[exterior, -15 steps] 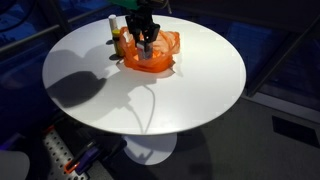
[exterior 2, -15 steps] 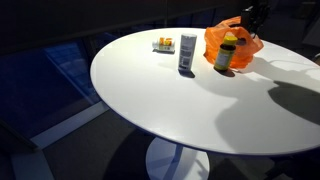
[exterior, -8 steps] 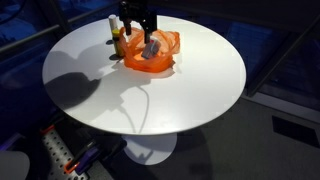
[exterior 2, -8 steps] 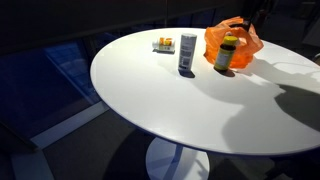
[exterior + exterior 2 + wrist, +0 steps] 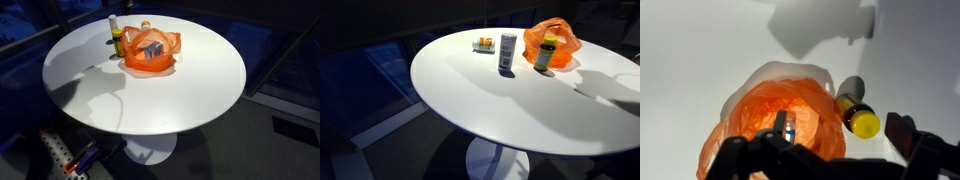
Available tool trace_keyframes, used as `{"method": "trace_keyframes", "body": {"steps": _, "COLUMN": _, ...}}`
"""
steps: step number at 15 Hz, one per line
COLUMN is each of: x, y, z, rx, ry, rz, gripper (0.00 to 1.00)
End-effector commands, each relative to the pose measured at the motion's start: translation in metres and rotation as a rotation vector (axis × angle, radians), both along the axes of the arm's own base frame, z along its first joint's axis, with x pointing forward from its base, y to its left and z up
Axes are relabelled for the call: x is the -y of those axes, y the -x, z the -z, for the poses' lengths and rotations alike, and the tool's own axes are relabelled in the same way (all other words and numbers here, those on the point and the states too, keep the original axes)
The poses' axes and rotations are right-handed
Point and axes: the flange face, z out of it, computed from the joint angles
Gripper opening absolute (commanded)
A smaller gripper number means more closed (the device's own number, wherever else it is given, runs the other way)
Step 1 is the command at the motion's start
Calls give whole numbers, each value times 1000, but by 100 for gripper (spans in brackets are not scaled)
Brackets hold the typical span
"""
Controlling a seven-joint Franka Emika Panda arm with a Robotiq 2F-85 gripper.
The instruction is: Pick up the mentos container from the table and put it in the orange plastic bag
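Mentos container: lying inside the orange plastic bag, pale side showing.
Gripper: above the bag in the wrist view, fingers spread wide, nothing held.
Bag: mouth open, resting on the white round table.
Yellow-capped bottle: upright, just beside the bag.
Grey cylinder: upright, near the bottle.
Small pill bottle: on its side, just beyond the cylinder.

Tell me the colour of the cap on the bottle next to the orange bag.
Yellow cap; the wrist view shows it best.
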Motion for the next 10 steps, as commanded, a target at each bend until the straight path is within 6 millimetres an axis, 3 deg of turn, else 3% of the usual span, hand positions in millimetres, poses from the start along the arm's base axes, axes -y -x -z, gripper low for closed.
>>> {"method": "trace_keyframes", "body": {"steps": 1, "x": -14, "y": 19, "z": -34, "rx": -40, "ry": -55, "rz": -93, "gripper": 100}}
{"method": "trace_keyframes", "body": {"steps": 6, "x": -29, "y": 35, "z": -67, "rx": -47, "ry": -12, "rz": -129, "gripper": 100}}
{"method": "trace_keyframes", "body": {"steps": 10, "x": -31, "y": 34, "z": -58, "rx": -45, "ry": -22, "rz": -122, "gripper": 100}}
